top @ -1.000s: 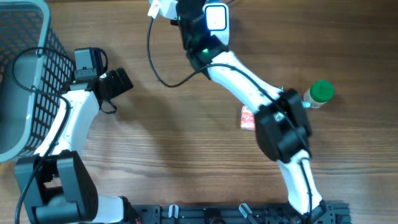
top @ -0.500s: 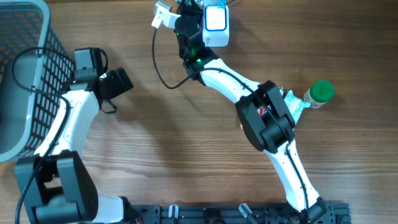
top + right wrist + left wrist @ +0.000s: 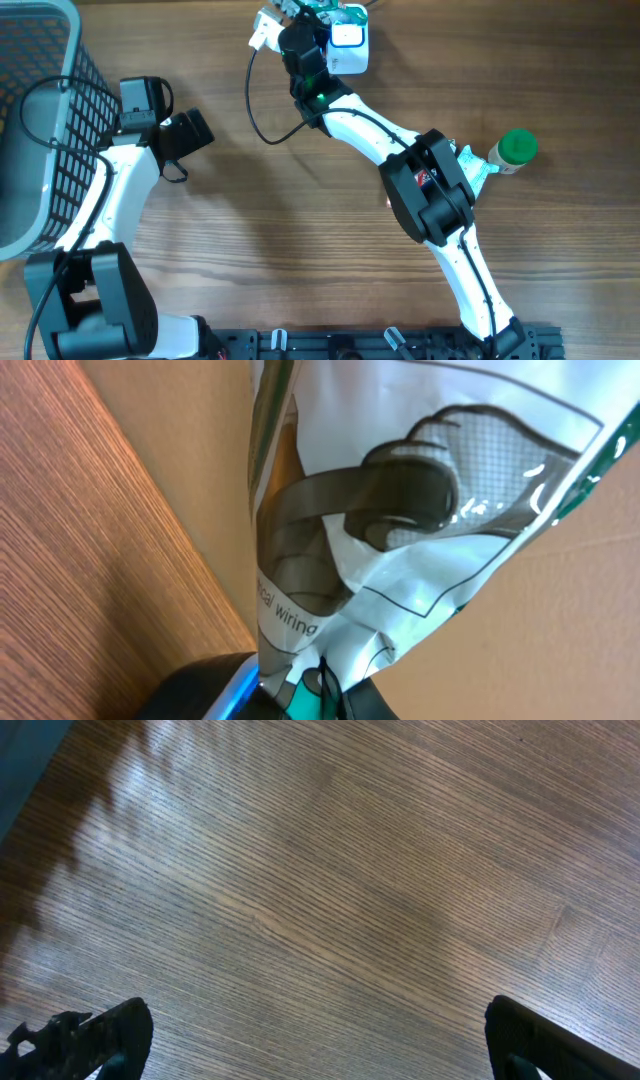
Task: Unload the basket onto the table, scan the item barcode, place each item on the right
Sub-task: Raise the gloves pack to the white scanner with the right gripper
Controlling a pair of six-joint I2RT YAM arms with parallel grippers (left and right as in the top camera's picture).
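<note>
- A white plastic packet (image 3: 400,510) with green edging and a printed grey line drawing fills the right wrist view, crumpled where it narrows at the bottom.
- The right gripper (image 3: 308,15) is clenched on that narrow end of the packet, holding it at the far edge of the table (image 3: 250,230).
- From overhead, the packet sits just beside the top of a white scanner (image 3: 348,50); whether the two touch cannot be told.
- The right arm stretches from the near edge up across the table to reach that spot.
- A black cable (image 3: 250,100) loops down beside the right wrist.
- A green-capped bottle (image 3: 512,150) lies near the right arm's elbow.
- The left gripper (image 3: 190,133) is released, jaws spread wide with nothing between them, its fingers (image 3: 95,1032) above bare wood.
- A grey wire basket (image 3: 40,120) stands at the far left, beside the left arm.
</note>
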